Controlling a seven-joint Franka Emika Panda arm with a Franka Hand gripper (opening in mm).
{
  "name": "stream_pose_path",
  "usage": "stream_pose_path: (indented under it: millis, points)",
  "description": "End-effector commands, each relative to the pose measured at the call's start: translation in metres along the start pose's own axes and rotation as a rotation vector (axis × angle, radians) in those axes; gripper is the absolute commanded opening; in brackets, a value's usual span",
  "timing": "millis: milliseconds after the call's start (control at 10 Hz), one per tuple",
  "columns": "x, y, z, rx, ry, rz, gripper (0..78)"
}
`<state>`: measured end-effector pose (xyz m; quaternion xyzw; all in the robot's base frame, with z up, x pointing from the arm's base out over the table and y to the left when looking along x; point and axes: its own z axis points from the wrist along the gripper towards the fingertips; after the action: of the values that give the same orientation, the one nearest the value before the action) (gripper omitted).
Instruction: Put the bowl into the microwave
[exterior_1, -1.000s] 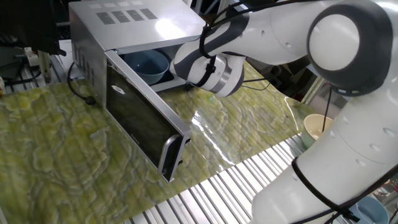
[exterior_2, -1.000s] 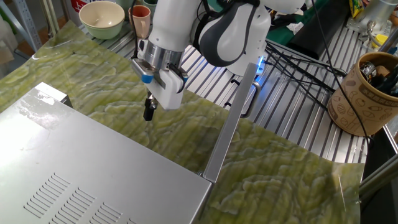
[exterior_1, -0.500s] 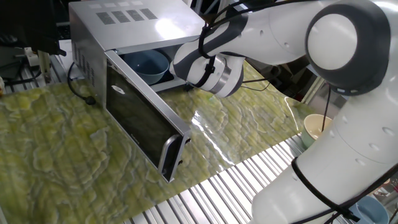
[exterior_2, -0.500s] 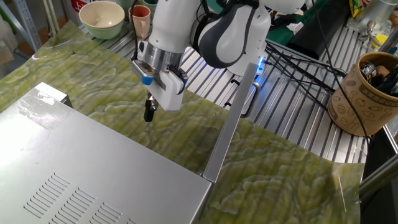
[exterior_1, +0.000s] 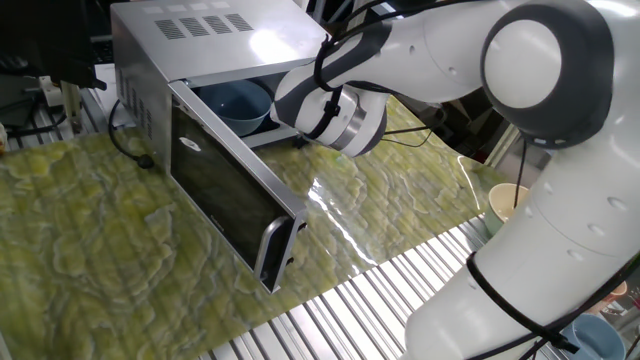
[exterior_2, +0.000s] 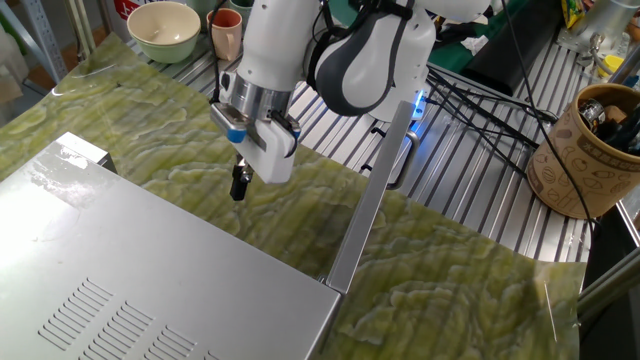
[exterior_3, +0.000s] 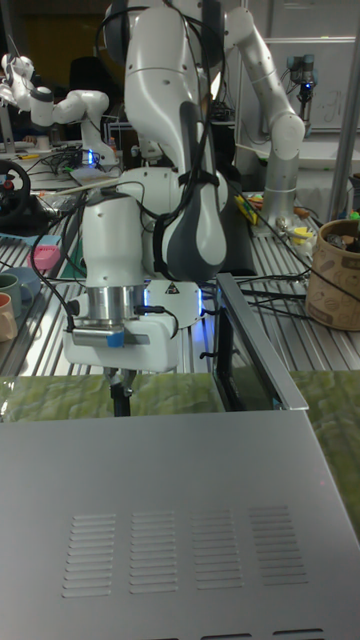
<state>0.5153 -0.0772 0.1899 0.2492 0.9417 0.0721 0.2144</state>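
Light-blue bowl (exterior_1: 238, 104) rests inside the open microwave (exterior_1: 200, 40); the pincer (exterior_2: 239, 184), fingers seemingly close together and empty, should clear the door (exterior_1: 232, 195) by withdrawing straight out.

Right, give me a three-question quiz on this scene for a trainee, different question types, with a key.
1. True or false: the blue bowl sits inside the microwave.
2. Multiple choice: the microwave door is A) shut, B) swung open, C) missing.
3. Fill in: the gripper hangs in front of the microwave opening, holding ____.

Key
1. True. The bowl rests in the cavity.
2. B. The door stands open toward the green mat.
3. Nothing; nothing shows between the fingers, which are shut.
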Motion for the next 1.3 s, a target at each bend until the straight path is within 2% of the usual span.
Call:
stream_pose_path:
  millis: [100,400,1300]
  points:
    - [-0.006,0.015,0.015,-0.007,-0.023,-0.081,1.1]
    - [-0.006,0.019,0.021,-0.011,-0.021,-0.118,1.1]
    - [-0.018,0.028,0.03,-0.031,-0.001,-0.09,1.1]
